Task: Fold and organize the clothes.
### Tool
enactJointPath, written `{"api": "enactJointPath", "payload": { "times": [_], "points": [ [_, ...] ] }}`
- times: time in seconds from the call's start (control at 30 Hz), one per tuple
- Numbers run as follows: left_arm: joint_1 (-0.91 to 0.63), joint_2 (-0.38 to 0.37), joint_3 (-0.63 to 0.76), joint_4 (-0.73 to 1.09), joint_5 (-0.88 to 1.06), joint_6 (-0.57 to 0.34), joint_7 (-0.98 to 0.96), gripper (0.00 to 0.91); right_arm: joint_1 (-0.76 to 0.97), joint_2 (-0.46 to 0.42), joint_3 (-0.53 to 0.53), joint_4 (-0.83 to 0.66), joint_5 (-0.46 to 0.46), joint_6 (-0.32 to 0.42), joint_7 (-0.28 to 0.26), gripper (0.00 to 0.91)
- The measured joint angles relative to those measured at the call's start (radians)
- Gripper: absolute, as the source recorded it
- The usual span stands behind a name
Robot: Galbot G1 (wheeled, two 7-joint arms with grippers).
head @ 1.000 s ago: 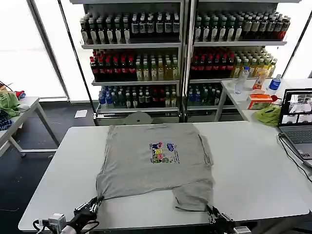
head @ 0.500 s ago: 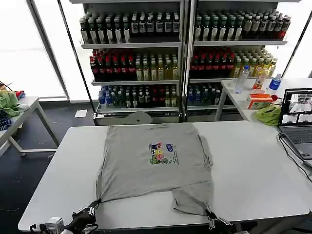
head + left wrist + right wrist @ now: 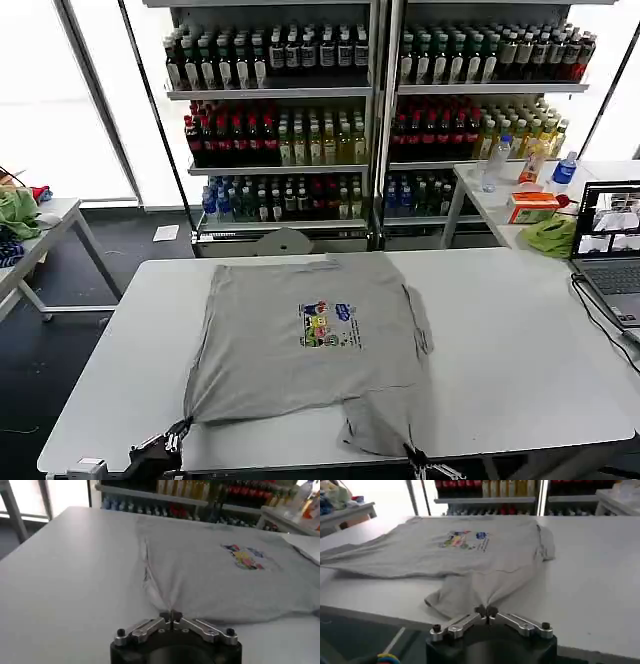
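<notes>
Head view shows a light grey shirt (image 3: 310, 345) spread flat on the white table (image 3: 520, 350), its small multicoloured chest print (image 3: 327, 326) facing up near the middle of the cloth. The shirt's far edge lies toward the drinks shelves (image 3: 370, 110) behind the table, and its near edge, where both grippers meet it, mostly stops short of the table's front edge. The left gripper (image 3: 178, 430) sits near the table's front edge, on the near left corner of the shirt; in the left wrist view its fingers (image 3: 165, 616) are pressed together with a pinch of grey fabric drawn up between them, and the cloth runs away from the left gripper (image 3: 170, 615) in a taut ridge toward the print (image 3: 243, 556). The right gripper (image 3: 415, 458) is near the table's front edge too, on the near right part of the shirt, where a flap of fabric hangs toward the edge; in the right wrist view the right gripper (image 3: 485, 611) is likewise closed on the tip of that flap, with the rest of the shirt (image 3: 470, 550) lying beyond it across the table (image 3: 590, 575). A laptop (image 3: 607, 245) rests at the table's right edge, well apart from the shirt.
</notes>
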Motion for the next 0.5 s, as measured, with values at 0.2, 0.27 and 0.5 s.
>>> {"api": "enactJointPath", "payload": {
  "times": [0.2, 0.27, 0.5],
  "points": [
    [-0.004, 0.024, -0.042, -0.008, -0.005, 0.011, 0.014, 0.010, 0.009, 0.011, 0.017, -0.002, -0.003, 0.032, -0.007, 0.000],
    [-0.009, 0.035, -0.047, -0.008, -0.010, 0.013, 0.017, 0.000, 0.020, 0.016, 0.023, -0.009, -0.003, 0.039, -0.011, 0.000],
    [-0.067, 0.078, -0.048, 0.014, -0.041, 0.019, 0.020, 0.000, 0.091, 0.037, 0.022, -0.036, -0.006, 0.047, -0.014, 0.000]
  ]
}}
